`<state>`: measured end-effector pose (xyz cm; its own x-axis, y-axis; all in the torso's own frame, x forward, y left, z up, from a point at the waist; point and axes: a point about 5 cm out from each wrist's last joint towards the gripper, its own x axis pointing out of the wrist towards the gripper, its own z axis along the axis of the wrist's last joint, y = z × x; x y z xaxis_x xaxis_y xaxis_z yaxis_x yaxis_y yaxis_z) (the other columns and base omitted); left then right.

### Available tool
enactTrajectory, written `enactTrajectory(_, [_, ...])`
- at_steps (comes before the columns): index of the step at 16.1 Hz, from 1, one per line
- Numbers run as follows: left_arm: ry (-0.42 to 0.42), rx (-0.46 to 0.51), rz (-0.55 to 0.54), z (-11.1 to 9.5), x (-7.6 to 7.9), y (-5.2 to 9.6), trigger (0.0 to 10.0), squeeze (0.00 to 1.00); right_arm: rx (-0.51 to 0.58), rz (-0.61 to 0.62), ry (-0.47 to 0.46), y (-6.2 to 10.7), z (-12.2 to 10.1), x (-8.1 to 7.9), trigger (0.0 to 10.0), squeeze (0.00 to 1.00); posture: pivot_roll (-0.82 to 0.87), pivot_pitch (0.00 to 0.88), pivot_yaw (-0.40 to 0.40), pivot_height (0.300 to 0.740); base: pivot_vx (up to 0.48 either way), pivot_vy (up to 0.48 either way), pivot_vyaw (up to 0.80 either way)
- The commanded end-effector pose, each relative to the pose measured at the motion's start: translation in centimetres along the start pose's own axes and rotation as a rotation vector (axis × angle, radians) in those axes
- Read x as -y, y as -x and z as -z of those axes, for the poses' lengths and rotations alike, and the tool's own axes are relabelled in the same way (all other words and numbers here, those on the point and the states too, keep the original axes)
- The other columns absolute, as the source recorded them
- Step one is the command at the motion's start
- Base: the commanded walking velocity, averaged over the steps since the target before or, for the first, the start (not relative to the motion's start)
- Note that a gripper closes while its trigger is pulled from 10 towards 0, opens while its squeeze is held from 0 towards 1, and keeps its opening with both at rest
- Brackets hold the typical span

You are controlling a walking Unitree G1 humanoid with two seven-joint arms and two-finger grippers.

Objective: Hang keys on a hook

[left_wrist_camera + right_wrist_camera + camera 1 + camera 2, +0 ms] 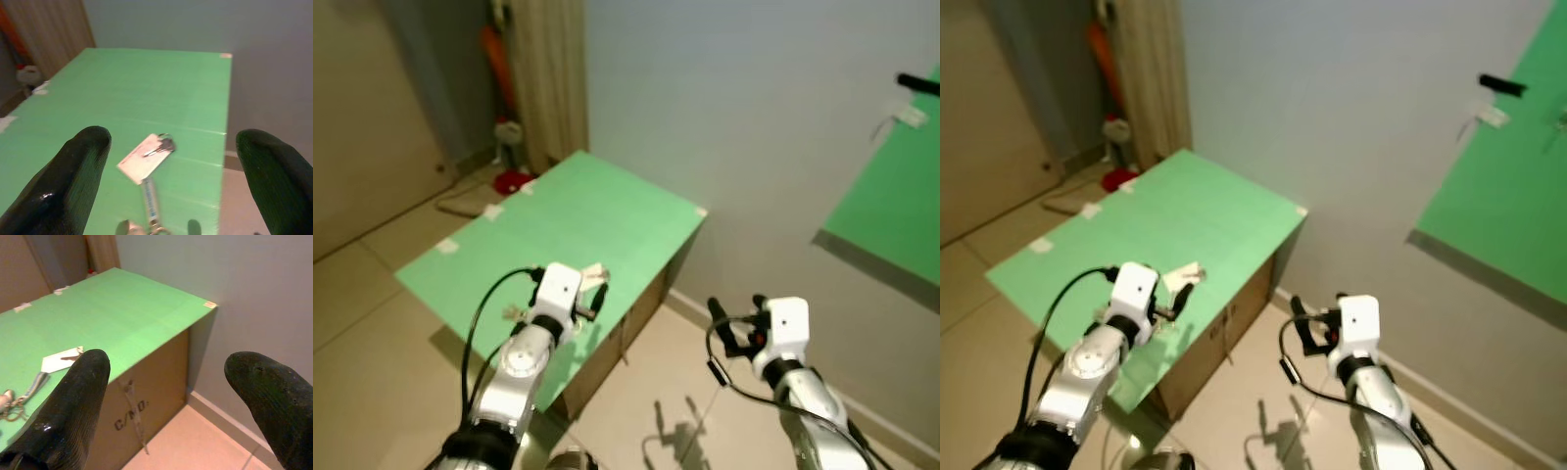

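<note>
From the left eye view we've got the flat green board sitting on top of a brown cardboard box, pushed up near the grey wall; our left gripper hovers over the board's near edge, and the white tag of the keys peeks out just past it; our right gripper hangs off the board over the beige tiled floor, loads of open room there; up on the wall is a second green panel with a black strip of tape, cut off by the frame edge.

Left wrist view: the left gripper's black fingers are spread wide with nothing between them; the keys lie flat on the board, long axis running from the tag and key ring away from us back to a strap and a clip nearest the gripper, clip end cropped and blurry.

Right wrist view: right gripper fingers also wide apart; keys sit near the board's front edge, partly hidden behind one finger.
</note>
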<state>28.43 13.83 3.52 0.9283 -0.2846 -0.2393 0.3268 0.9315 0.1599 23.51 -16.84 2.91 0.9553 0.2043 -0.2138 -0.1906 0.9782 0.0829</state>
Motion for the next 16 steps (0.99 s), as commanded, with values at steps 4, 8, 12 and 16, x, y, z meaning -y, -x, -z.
enactTrajectory(4, [-0.009,0.007,-0.03,-0.4,0.0,0.0,10.0,0.0,-0.002,-0.038,-0.006,-0.4,-0.2,-0.4,10.0,0.0,-0.07,0.026,-0.026,0.74,0.0,0.0,0.49])
enactTrajectory(8, [-0.01,-0.048,-0.051,0.3,-0.3,-0.4,10.0,0.0,0.015,-0.024,-0.05,-0.4,-0.4,-0.5,10.0,0.0,-0.07,0.043,-0.033,0.74,0.0,0.0,0.47])
enactTrajectory(12, [-0.11,-0.147,-0.1,0.2,-1.4,-2.7,10.0,0.0,-0.031,-0.019,-0.01,2.8,0.2,0.2,10.0,0.0,-0.14,0.121,-0.05,0.74,0.0,0.0,0.0])
enactTrajectory(16, [-0.146,-0.174,-0.144,-0.7,-2.9,-3.6,10.0,0.0,-0.093,0.042,0.015,7.4,0.9,1.9,10.0,0.0,-0.26,0.198,-0.067,0.74,0.0,0.0,0.0])
